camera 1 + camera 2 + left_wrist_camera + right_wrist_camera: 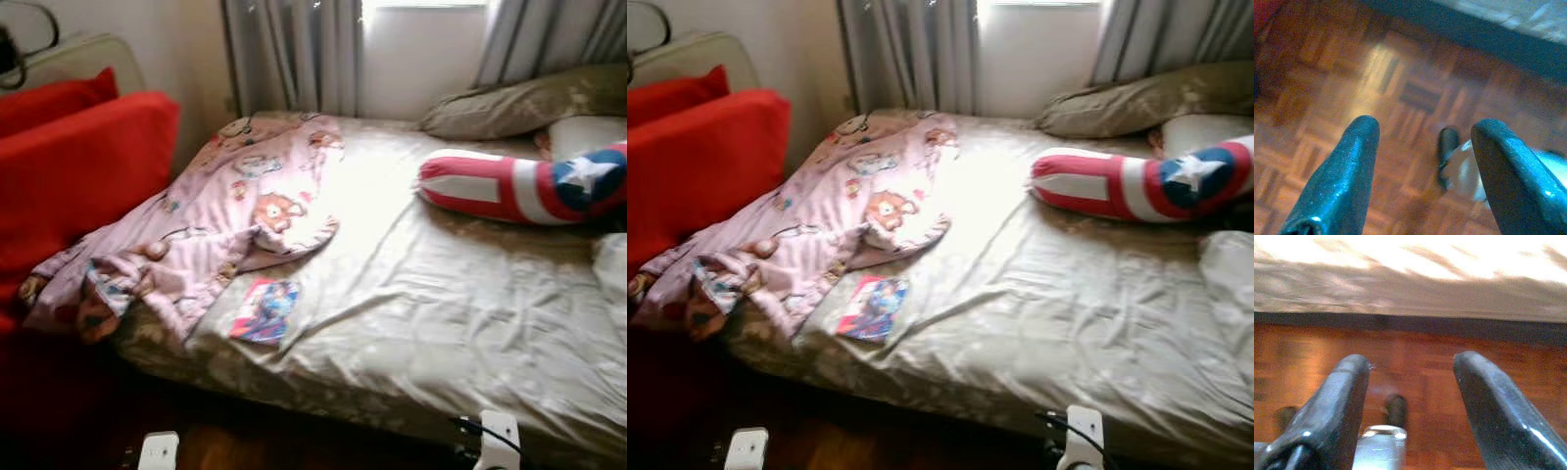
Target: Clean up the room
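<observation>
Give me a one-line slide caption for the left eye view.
Unmade bed with pink blanket, small book and shield pillow, red sofa alongside.

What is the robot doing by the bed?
It stands at the bed and holds nothing yet. Both arms hang low over the wooden floor: the left gripper and the right gripper are open and empty. On the bed lie a crumpled pink blanket, a small colourful book and a star-striped cushion. Nothing is being tidied at this moment.
</observation>
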Motion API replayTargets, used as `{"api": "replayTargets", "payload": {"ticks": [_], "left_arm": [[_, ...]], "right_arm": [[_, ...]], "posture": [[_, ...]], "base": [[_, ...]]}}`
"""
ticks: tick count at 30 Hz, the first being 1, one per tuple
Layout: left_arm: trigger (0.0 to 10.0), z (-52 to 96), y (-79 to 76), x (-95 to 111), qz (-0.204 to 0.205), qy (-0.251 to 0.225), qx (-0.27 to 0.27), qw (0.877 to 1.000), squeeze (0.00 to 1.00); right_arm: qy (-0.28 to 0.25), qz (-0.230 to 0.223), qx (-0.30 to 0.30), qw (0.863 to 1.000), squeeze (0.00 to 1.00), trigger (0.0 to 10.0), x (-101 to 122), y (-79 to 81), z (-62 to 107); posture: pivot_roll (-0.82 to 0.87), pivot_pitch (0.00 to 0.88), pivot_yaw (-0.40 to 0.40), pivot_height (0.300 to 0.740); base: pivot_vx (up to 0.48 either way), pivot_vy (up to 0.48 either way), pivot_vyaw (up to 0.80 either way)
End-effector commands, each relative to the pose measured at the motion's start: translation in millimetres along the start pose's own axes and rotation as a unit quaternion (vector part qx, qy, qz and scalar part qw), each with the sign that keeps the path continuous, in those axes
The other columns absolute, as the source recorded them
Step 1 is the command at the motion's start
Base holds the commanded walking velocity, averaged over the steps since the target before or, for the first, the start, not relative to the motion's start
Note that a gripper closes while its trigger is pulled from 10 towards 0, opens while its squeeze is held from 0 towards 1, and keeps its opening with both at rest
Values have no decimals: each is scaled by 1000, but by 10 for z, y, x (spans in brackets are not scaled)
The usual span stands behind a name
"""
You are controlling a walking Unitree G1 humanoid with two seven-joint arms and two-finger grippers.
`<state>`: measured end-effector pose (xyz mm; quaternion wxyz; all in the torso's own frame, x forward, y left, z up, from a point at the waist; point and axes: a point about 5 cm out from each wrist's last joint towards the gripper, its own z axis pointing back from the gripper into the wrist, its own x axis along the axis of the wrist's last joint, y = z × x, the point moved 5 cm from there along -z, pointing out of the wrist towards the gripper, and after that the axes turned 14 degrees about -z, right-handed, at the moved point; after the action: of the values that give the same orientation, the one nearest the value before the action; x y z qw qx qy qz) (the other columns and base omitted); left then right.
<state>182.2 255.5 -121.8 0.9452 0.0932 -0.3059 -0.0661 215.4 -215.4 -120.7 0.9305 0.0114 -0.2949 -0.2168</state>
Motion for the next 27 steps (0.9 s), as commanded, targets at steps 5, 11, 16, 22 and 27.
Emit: {"api": "replayTargets", "payload": {"ticks": [5, 11, 16, 22, 27], "left_arm": [[10000, -8, -44, 3, 12, 3, -3, 1000, 0], [10000, -8, -44, 0, 14, 4, -1, 1000, 0], [10000, -7, -36, -1, 16, 3, 0, 1000, 0], [10000, -8, -27, 6, 15, 2, 0, 1000, 0], [10000, -9, -23, 13, 16, 1, 1, 1000, 0]], "right_arm": [[-7, 1, -6, 1000, 0, 10000, 39, -79, 7], [-5, 4, -6, 1000, 0, 10000, 40, -83, 7], [-6, 2, -6, 1000, 0, 10000, 41, -80, 7], [-6, 0, -7, 1000, 0, 10000, 42, -74, 6], [-6, 1, -6, 1000, 0, 10000, 45, -70, 5]], "posture": [[49, 0, -14, 736], [53, 0, -18, 736], [54, 0, -18, 736], [55, 0, -19, 736], [58, 0, -20, 736]], "base": [[0, 480, 0], [0, 480, 0], [0, 480, 0], [0, 480, 0], [0, 400, 0]]}}
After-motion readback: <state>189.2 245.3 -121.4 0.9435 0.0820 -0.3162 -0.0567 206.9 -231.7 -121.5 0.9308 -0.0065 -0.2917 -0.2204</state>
